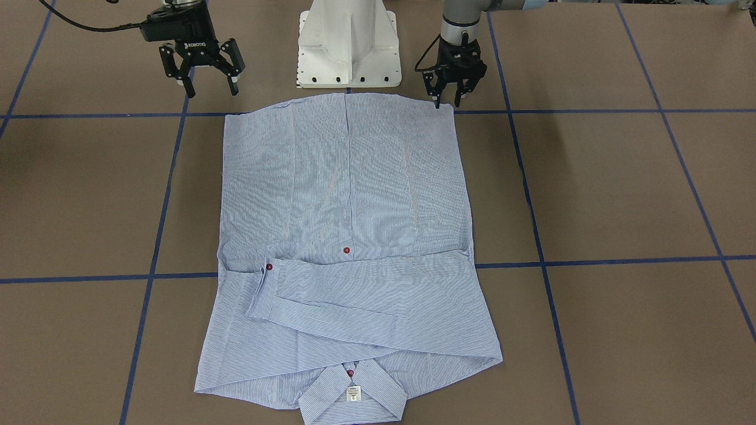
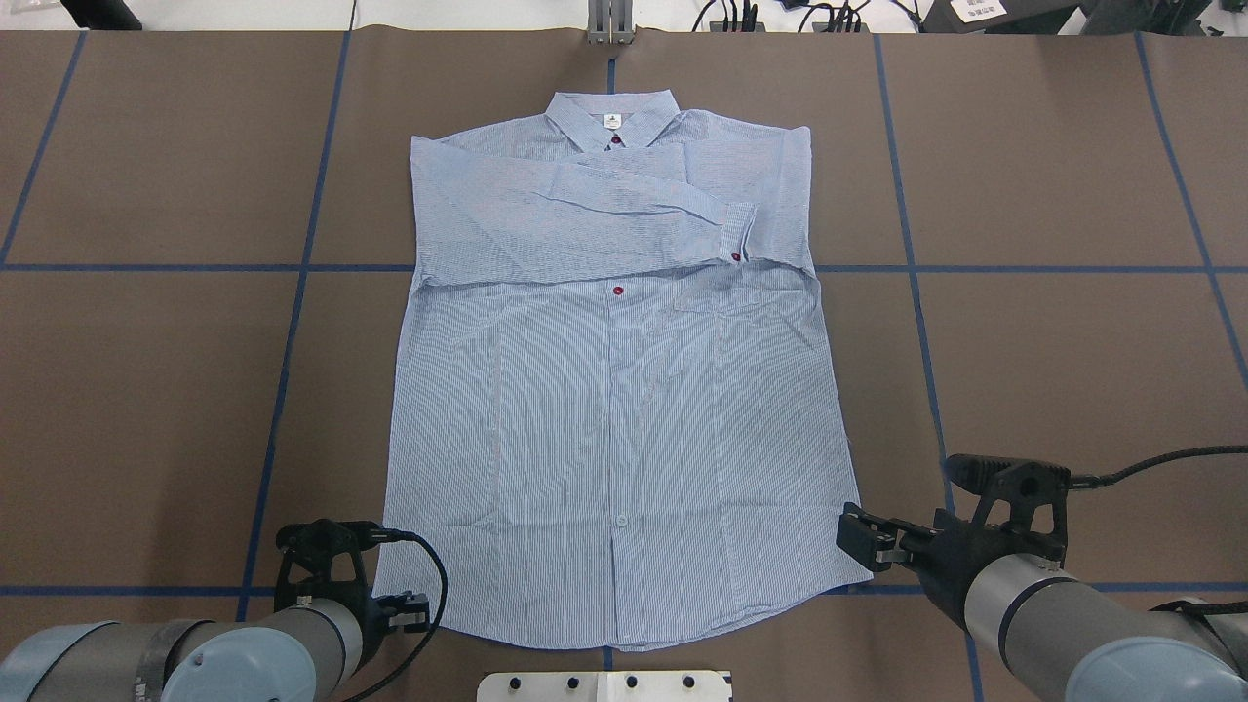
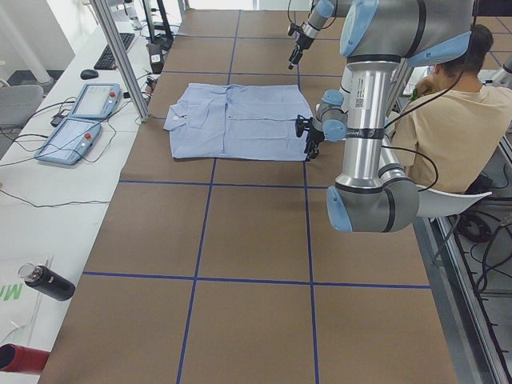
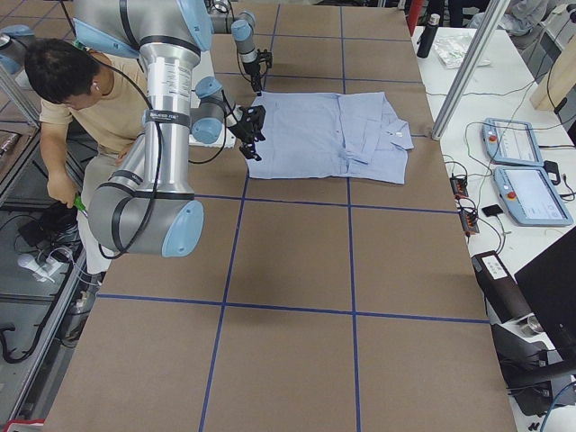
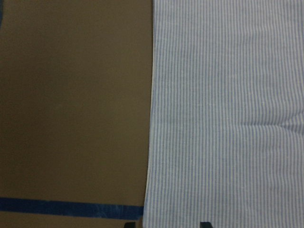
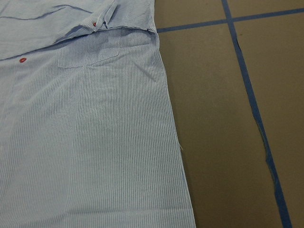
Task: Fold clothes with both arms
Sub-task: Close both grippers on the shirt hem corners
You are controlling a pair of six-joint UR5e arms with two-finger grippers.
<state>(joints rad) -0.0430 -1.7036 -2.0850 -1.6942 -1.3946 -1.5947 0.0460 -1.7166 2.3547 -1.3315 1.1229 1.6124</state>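
Frontally, right jaws gape; their wrist view shows shirt (image 6: 95, 142).

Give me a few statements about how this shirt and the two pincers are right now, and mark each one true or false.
1. The shirt lies with its collar on the side away from the robot's base. True.
2. Both sleeves stick straight out to the sides. False: the sleeves are folded across the chest.
3. The right pincer is clamped on the hem. False: it is open, just off the hem corner, gripping nothing.
4. The left pincer is open at the hem corner on its side. True.
5. The shirt lies face down. False: the button line and the chest pocket face up.
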